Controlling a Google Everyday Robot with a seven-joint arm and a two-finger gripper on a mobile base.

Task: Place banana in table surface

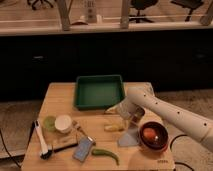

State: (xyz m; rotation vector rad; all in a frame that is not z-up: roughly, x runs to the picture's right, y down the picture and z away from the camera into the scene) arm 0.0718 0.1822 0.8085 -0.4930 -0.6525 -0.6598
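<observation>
While on table surface (62,96), banana (114,128) beside tool (128,118)

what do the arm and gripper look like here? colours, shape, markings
The arm is a thick, rounded tube in off-white, with a bulbous wrist joint and a few small dark dots along its side. No cables or sleeve show. The gripper, pale with greyer parts, sits over the table between the tray and the banana.

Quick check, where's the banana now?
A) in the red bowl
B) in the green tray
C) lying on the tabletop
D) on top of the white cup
C: the banana lies flat on the tabletop, in front of the tray and left of the bowl; the gripper sits just to its right.
</observation>
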